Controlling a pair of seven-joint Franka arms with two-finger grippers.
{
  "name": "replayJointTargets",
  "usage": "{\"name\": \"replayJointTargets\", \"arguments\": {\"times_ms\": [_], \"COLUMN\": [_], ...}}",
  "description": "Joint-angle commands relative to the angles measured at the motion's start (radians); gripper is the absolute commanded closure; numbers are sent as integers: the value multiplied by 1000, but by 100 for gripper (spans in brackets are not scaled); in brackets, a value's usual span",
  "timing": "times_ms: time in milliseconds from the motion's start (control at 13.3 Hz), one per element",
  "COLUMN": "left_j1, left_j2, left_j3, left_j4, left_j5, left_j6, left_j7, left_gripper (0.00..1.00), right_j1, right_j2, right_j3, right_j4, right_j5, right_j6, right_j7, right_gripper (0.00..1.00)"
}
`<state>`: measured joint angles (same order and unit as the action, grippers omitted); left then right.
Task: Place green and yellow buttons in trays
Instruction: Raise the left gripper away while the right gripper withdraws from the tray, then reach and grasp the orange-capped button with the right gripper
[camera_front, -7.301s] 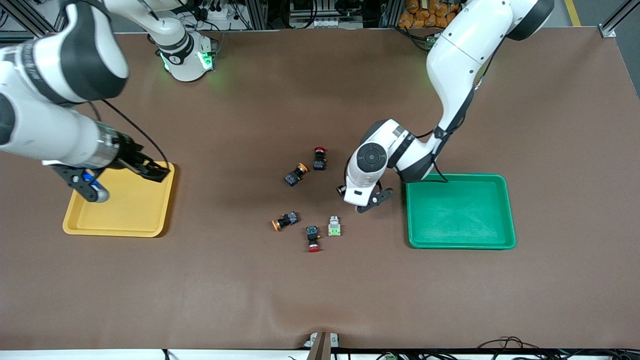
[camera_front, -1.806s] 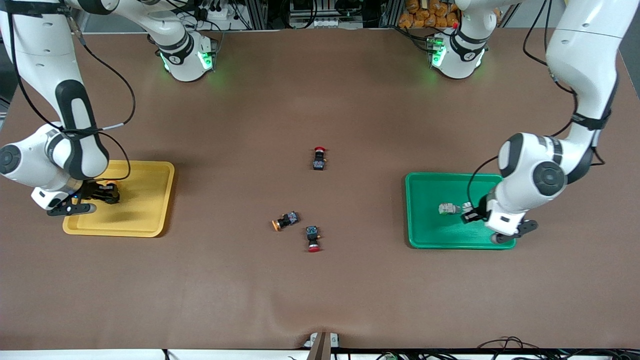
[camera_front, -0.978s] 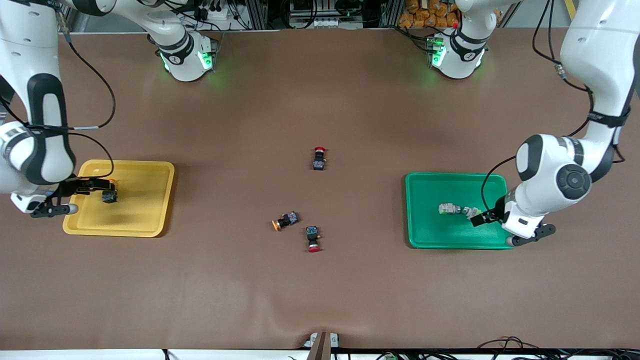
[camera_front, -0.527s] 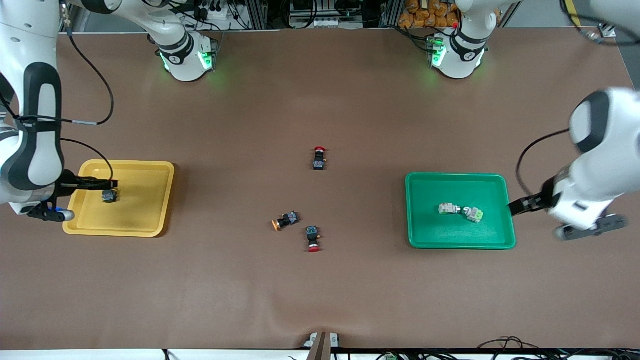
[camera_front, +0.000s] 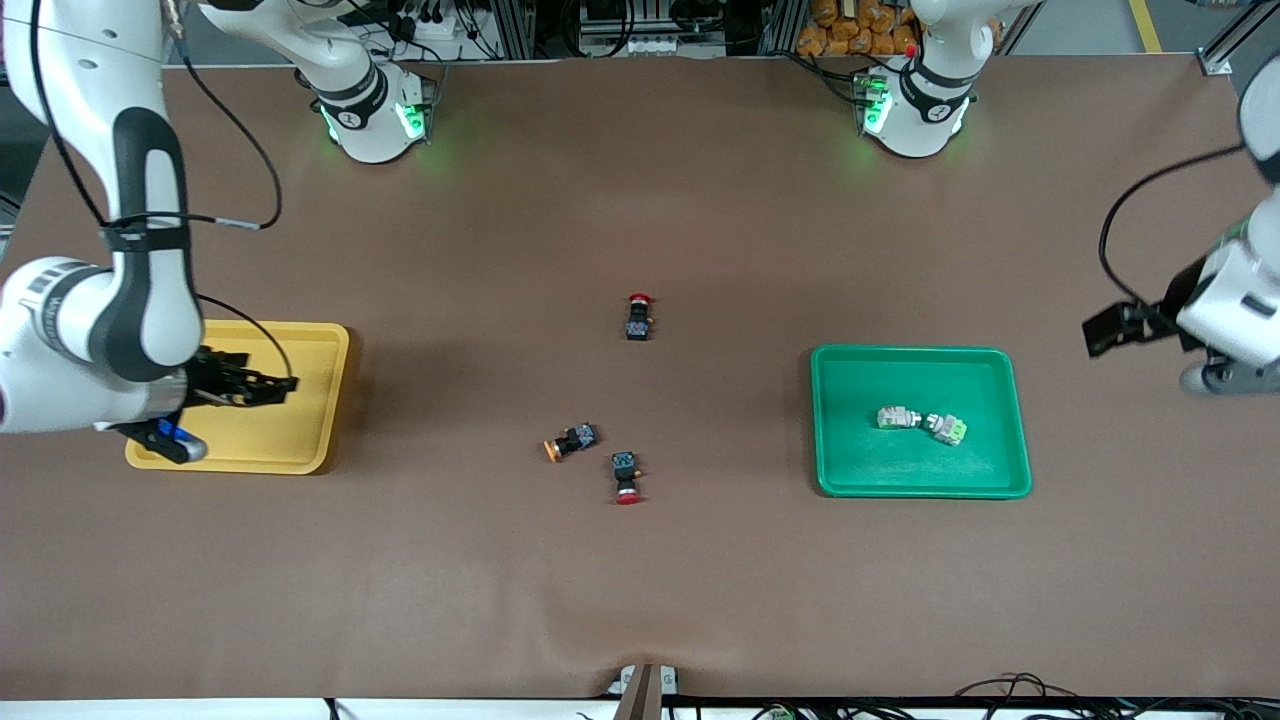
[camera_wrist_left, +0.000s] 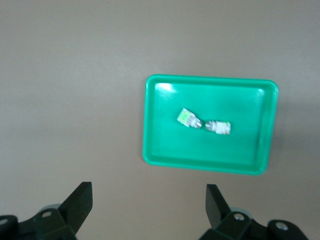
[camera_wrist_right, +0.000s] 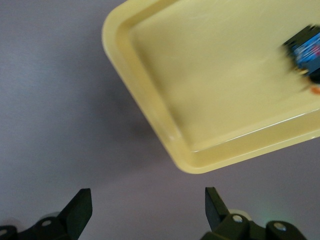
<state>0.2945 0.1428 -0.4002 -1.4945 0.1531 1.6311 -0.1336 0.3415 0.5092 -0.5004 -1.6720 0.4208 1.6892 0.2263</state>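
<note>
Well apart from the left end effector (camera_wrist_left: 145, 207), two green buttons (camera_front: 920, 423) lie in the green tray (camera_front: 840, 470).

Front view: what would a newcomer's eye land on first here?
Two bright trays: the green tray toward the left arm's end holds two whitish-green buttons side by side, and the yellow tray sits at the right arm's end under the open right hand. Between them, three black switches lie loose on the brown table.
</note>
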Motion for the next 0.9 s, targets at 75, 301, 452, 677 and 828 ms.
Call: {"name": "replayJointTargets", "arguments": {"times_ms": [75,301,452,677,828], "left_j1": [44,-27,-190,-213,-213], "left_j2": [-89,-129,-176,-200,-193], "left_j3": [-6,58,217,248,247], "left_j4": [-12,-27,-85,-99,-96], "left_j5": [-64,-83,-83,-83,-83], "left_j6": [-31,-31,-33,-53,-51], "left_j7": [69,77,78,77,75], "left_gripper": [0,0,0,0,0], "right_j1": [66,109,144,232,263], "right_j2": [-17,-11,-3,66,147], "right_j3": [40,115,158,160,160], "right_j4": [-3,-3,-3,69,161], "right_j5": [94,98,96,93,84], "right_j6": [65,196,301,382,382], "right_j7": [271,567,727,913,1014], "right_gripper": [0,0,0,0,0]}}
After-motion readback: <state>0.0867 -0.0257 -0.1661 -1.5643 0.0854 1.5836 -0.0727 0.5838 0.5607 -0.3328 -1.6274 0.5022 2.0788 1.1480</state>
